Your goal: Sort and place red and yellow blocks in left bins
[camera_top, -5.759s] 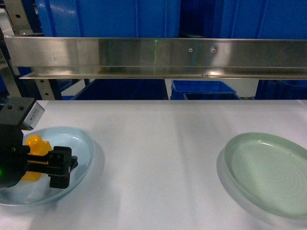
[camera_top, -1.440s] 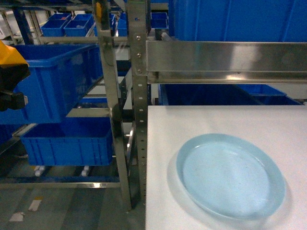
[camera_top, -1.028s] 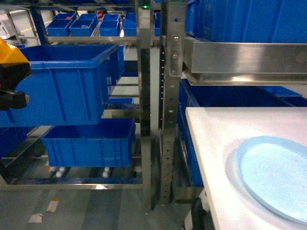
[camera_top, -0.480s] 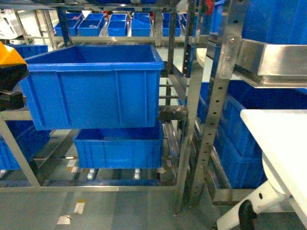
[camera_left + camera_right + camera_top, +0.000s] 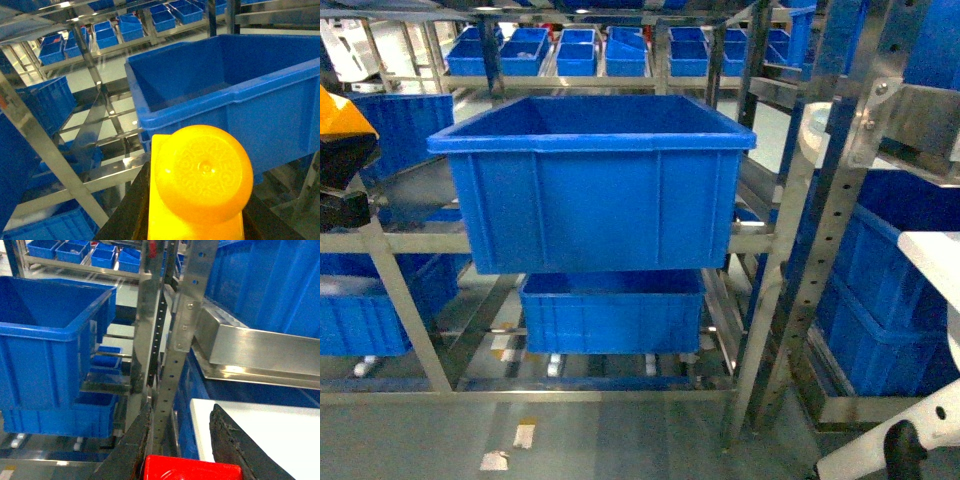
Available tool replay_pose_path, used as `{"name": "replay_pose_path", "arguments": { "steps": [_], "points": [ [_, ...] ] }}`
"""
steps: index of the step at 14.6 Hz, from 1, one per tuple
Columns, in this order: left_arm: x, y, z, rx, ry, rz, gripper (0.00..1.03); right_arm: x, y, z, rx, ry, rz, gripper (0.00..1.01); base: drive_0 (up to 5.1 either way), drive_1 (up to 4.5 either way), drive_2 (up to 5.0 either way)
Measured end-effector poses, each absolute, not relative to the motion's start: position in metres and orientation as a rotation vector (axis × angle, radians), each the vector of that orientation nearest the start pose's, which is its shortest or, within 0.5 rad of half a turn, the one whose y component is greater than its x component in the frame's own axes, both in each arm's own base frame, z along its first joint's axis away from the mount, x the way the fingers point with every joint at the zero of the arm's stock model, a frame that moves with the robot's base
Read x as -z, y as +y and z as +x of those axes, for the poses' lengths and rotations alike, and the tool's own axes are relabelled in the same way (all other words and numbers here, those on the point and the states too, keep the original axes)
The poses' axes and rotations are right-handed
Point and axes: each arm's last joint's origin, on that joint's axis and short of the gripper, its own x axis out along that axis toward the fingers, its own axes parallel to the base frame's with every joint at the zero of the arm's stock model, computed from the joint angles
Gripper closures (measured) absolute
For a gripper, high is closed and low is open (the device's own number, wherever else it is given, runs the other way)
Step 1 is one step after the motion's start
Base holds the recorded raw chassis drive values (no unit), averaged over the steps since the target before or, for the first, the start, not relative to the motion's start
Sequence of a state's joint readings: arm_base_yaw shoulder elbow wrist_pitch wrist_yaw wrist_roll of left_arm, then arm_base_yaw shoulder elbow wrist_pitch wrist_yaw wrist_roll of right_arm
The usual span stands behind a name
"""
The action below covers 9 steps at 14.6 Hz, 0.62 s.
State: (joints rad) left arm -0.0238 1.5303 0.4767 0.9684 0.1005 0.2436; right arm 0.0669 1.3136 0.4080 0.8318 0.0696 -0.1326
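My left gripper (image 5: 196,205) is shut on the orange-yellow block (image 5: 200,182), whose round stud faces the wrist camera. In the head view that block (image 5: 340,112) sits at the far left edge, level with the rim of a large blue bin (image 5: 590,180) on a steel shelf. The same bin (image 5: 235,85) lies open and looks empty just ahead of the held block. My right gripper (image 5: 181,411) is shut on the red block (image 5: 192,472), which sits deep between its black fingers (image 5: 132,445). The right gripper is out of the head view.
A second blue bin (image 5: 610,312) stands on the shelf below the large one. Steel rack uprights (image 5: 810,230) rise between the bins and the white table (image 5: 270,432). More blue crates (image 5: 575,50) fill the racks behind. Bare floor (image 5: 620,430) lies in front.
The head view has swung left: the large blue bin has slid from the left toward the centre, and the table and plate have left at the right. The yellow block stays at the left edge.
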Motion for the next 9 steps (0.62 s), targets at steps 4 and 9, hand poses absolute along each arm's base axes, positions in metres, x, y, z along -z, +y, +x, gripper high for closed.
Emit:
{"name": "replay_pose_path", "arguments": {
  "steps": [4,9],
  "points": [
    [-0.1755,-0.0096,0.2787,0.135,0.072,0.240,0.76,-0.1960,0.0144,0.2472,-0.002,0.073,-0.137,0.73,-5.0,2.50,2.5],
    [-0.1757,-0.0102,0.2787,0.139,0.069,0.239,0.76,-0.1960,0.0145,0.2472,-0.003,0.073,-0.137,0.73,-5.0,2.43,2.4]
  ]
}}
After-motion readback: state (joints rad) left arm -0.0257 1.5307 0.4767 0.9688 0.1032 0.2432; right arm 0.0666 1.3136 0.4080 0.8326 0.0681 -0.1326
